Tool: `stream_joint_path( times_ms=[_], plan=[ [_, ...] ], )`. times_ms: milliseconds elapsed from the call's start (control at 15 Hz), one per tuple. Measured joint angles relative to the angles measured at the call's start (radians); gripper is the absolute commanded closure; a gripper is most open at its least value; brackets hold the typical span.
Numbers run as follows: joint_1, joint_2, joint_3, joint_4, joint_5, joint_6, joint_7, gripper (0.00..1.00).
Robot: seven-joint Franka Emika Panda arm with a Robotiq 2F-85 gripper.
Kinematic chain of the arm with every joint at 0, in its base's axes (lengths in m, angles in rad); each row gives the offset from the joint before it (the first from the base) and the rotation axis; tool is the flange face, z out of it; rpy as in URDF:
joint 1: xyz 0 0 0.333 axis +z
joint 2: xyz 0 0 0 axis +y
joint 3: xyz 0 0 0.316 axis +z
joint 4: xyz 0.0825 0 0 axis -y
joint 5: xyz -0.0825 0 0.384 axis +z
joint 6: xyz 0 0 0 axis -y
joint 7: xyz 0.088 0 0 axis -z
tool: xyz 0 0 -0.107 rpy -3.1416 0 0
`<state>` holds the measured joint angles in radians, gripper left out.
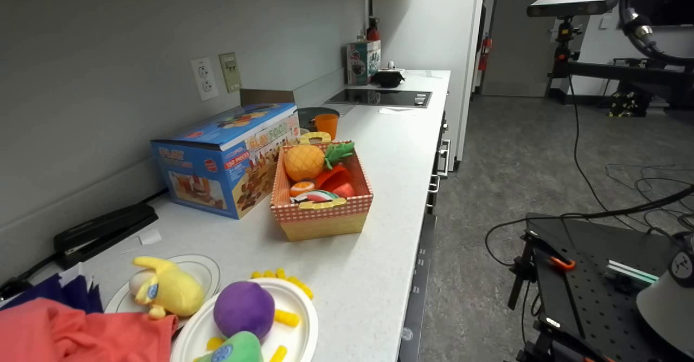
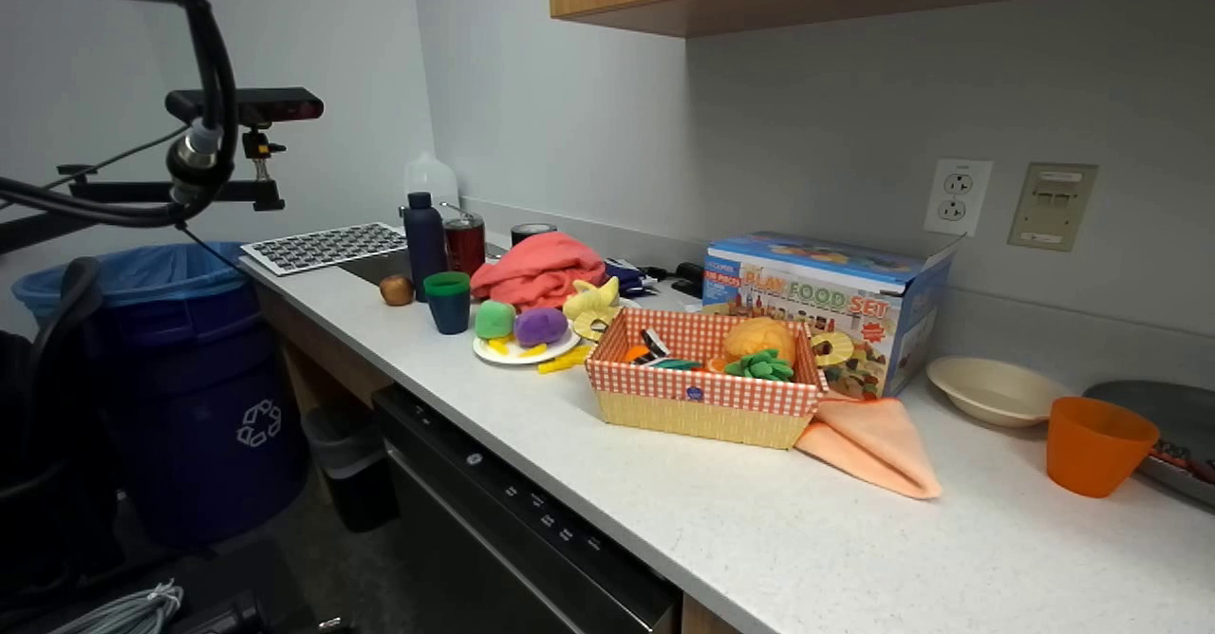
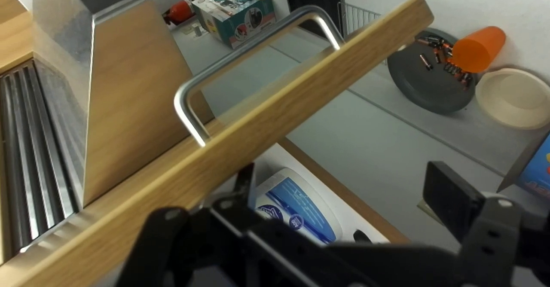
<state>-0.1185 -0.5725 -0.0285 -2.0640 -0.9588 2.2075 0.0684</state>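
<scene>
My gripper (image 3: 343,188) is open in the wrist view, its two black fingers wide apart with nothing between them. It is out of frame in both exterior views. A wooden cabinet door (image 3: 266,119) with a bent metal handle (image 3: 247,48) stands open and crosses the wrist view diagonally. The left finger is close to the inner side of the door; I cannot tell whether it touches. Behind the fingers is the open cabinet's white interior with a brown front edge (image 3: 335,188). A white container with a blue label (image 3: 300,205) lies or stands inside, partly hidden by the gripper.
A shiny metal hood (image 3: 129,89) is beside the door. The counter below holds a grey plate (image 3: 412,85), an orange cup (image 3: 479,48), a beige bowl (image 3: 515,98) and a checked basket of toy food (image 2: 707,416). A play food box (image 2: 816,311) stands against the wall.
</scene>
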Motion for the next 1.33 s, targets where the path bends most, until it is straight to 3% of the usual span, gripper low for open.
stream_joint_path(
  times_ms=[267, 1000, 1200, 1333],
  plan=[
    [-0.005, 0.000, 0.014, -0.004, -0.054, -0.048, 0.053, 0.00],
    [-0.006, -0.006, 0.073, 0.001, -0.115, -0.385, 0.165, 0.00],
    [-0.018, 0.015, -0.033, 0.028, -0.158, -0.353, 0.157, 0.00],
    [-0.017, 0.020, -0.065, 0.029, -0.158, -0.347, 0.155, 0.00]
  ],
)
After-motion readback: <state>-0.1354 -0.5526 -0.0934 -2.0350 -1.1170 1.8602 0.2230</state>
